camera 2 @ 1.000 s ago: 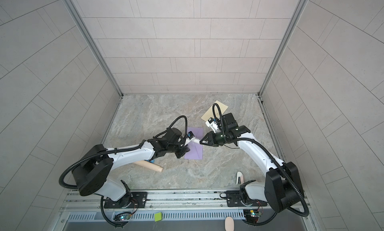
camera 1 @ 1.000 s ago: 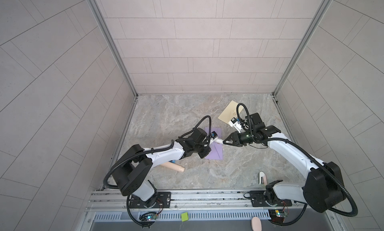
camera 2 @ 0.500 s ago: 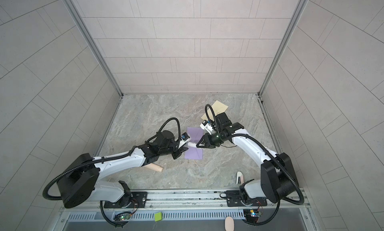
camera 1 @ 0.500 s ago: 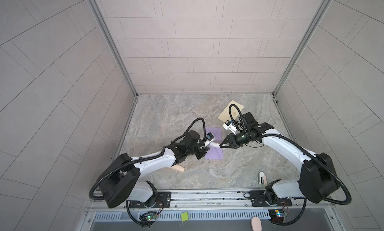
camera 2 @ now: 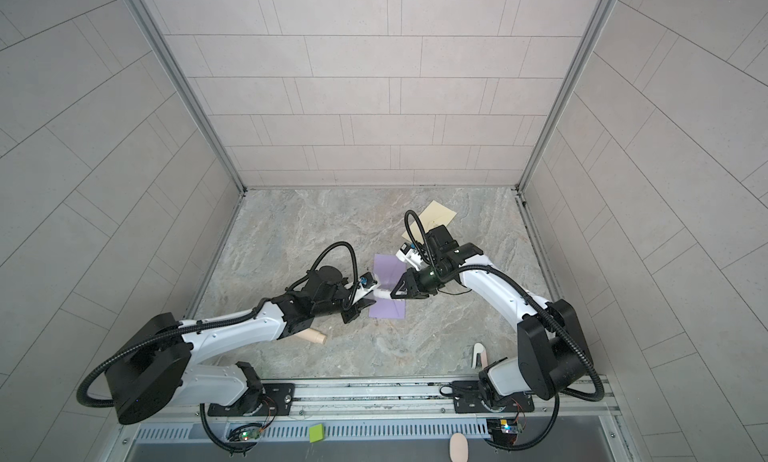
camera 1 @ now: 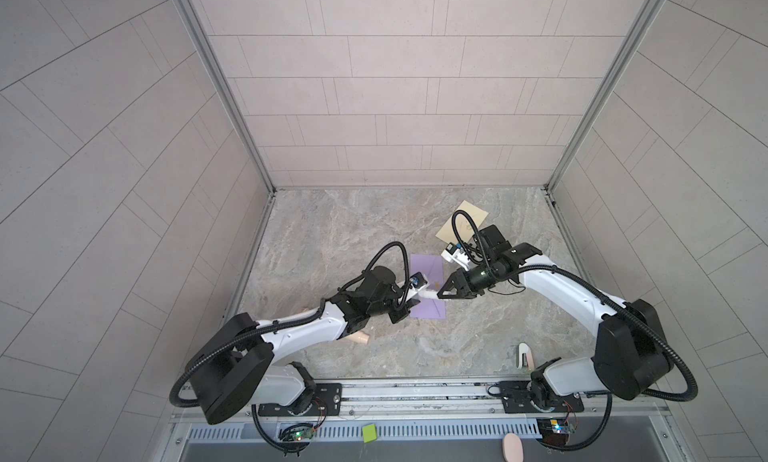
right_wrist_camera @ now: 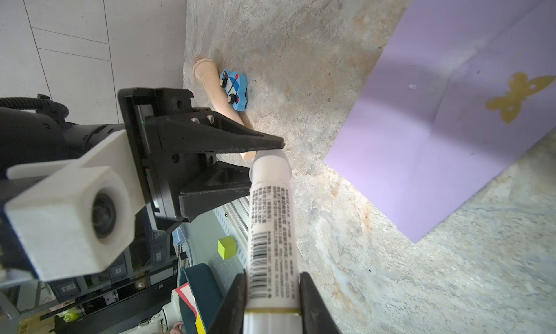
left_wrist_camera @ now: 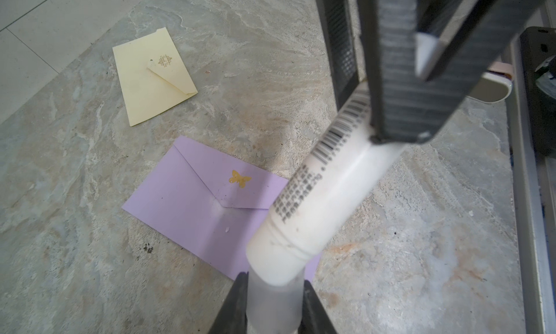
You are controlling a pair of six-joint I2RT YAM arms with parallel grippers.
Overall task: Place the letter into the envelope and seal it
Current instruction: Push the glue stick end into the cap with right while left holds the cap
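Observation:
The purple envelope (camera 1: 428,268) (camera 2: 388,268) lies flat on the table. Its flap is folded down beside a gold butterfly (left_wrist_camera: 239,178) (right_wrist_camera: 517,98). The letter is out of view. A white glue stick (camera 1: 429,294) (camera 2: 384,292) (left_wrist_camera: 319,197) (right_wrist_camera: 270,212) hangs level just above the envelope, held at both ends. My left gripper (camera 1: 411,305) (left_wrist_camera: 273,287) (right_wrist_camera: 266,159) is shut on its translucent cap. My right gripper (camera 1: 442,292) (camera 2: 399,291) (right_wrist_camera: 272,284) is shut on the barcoded body. The body sits at a slight angle to the cap.
A cream envelope (camera 1: 463,223) (camera 2: 434,216) (left_wrist_camera: 150,77) with a turned-up corner lies at the back right. A wooden peg (camera 1: 359,337) (right_wrist_camera: 210,83) and a blue toy car (right_wrist_camera: 234,90) lie under the left arm. A white object (camera 1: 524,354) lies near the front right edge.
The left arm's rear links have swung out to the left. Both grippers keep hold of the glue stick, and the right one has drifted slightly toward the front. The envelope has stayed put.

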